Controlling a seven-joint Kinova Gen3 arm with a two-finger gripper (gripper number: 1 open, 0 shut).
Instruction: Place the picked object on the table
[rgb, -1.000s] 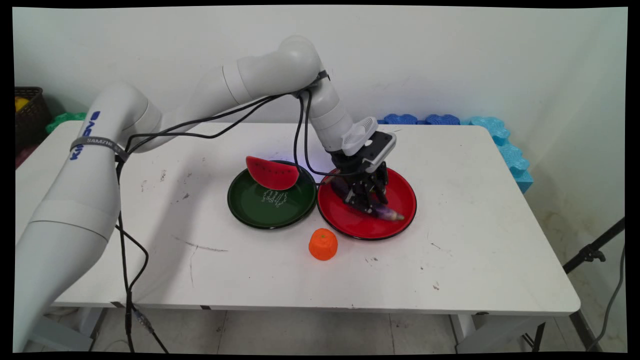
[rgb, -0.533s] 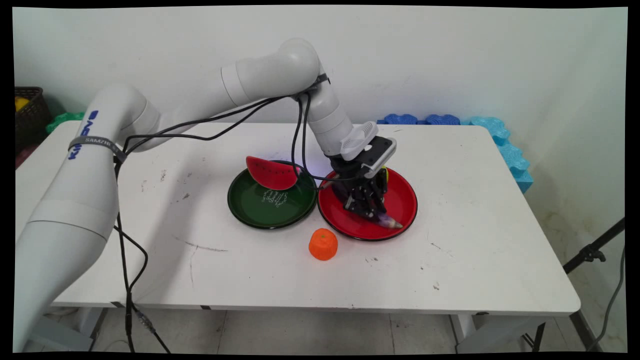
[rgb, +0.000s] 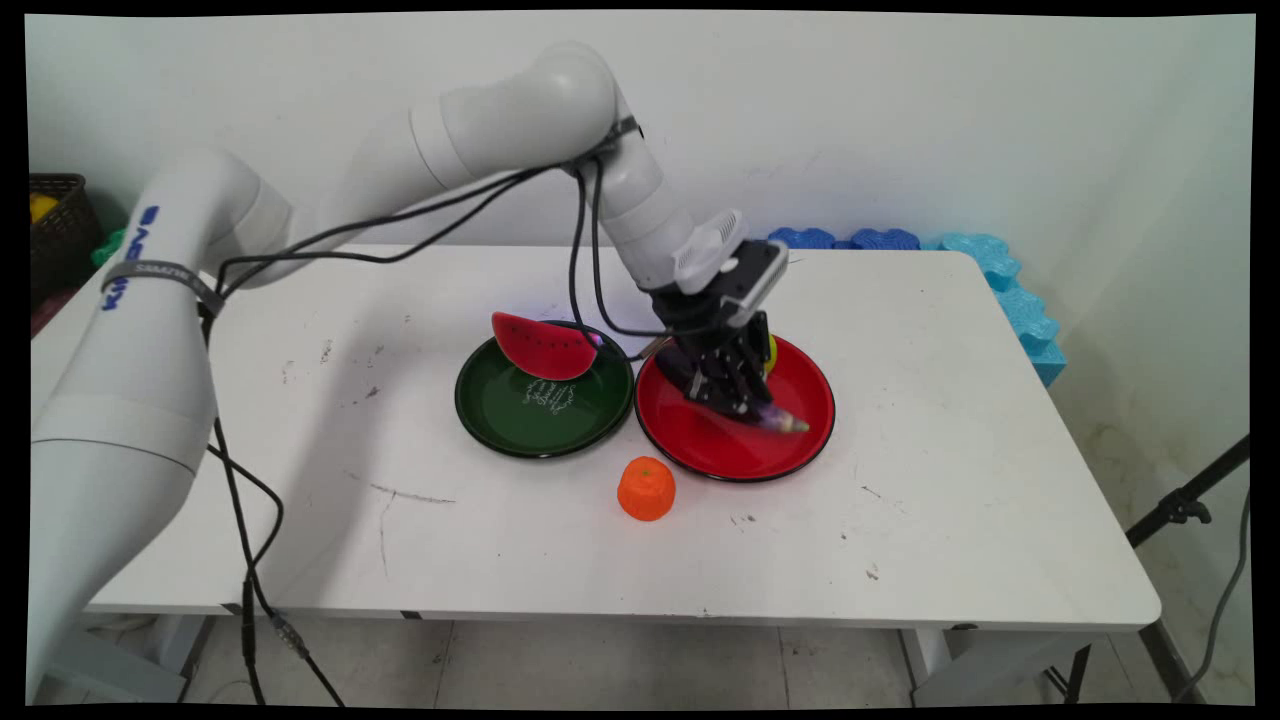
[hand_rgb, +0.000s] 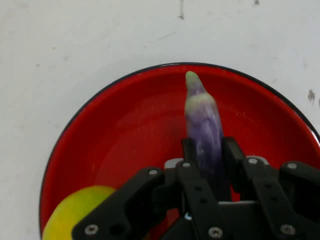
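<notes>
the black two-finger gripper (hand_rgb: 205, 150) is clamped on a long purple eggplant with a pale green tip (hand_rgb: 204, 125), its fingers (hand_rgb: 189, 150) pressed against either side of the vegetable. in the hand view the eggplant sticks out past the fingertips, tip pointing toward the far rim of the round red plate (hand_rgb: 125, 130). from the main view the gripper (rgb: 738, 403) hangs over that red plate (rgb: 790, 455), tilted, and the eggplant (rgb: 775, 420) slants down to the right with its pale tip low over the plate's right half; whether the tip touches the plate cannot be told. a yellow-green rounded fruit (hand_rgb: 80, 215) lies on the same plate beside the gripper, only a sliver of it (rgb: 770, 350) peeking out behind the hand in the main view. just left, rim to rim with the red one, sits a round dark green plate (rgb: 520, 420) with a red watermelon slice (rgb: 545, 345) leaning on its far edge. a small orange tangerine-shaped toy (rgb: 646, 488) stands on the white desk (rgb: 950, 480) just in front of the two plates.
</notes>
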